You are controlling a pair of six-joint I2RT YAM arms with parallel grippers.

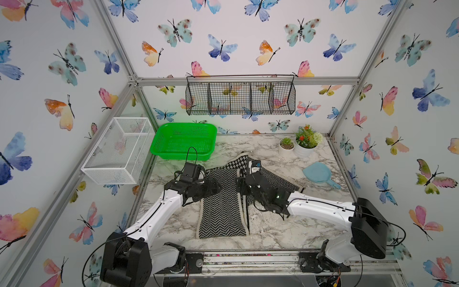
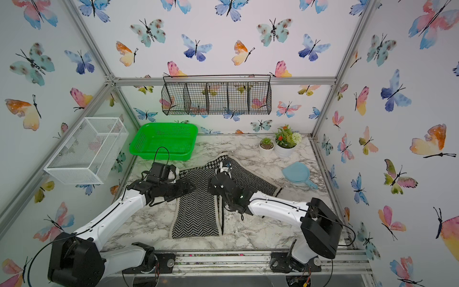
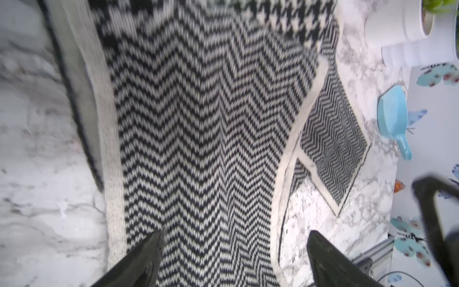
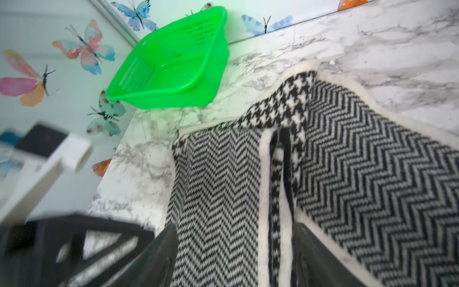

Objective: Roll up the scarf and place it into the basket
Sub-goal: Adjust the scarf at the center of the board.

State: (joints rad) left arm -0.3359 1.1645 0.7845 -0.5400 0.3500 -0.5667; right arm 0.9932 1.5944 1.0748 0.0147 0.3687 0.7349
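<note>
Both top views look down from high behind the arms, facing the back wall, and share the whole table point(image 1: 285, 231). The left wrist view sits close over the scarf point(image 3: 198, 124), looking out beyond the left jaws. The right wrist view is just as near, with the basket point(image 4: 173, 99) beyond the right jaws. Both wrist views share the scarf's houndstooth fold.

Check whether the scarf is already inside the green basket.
No, the scarf lies spread on the marble table, outside the basket, whose mesh floor shows bare.
</note>
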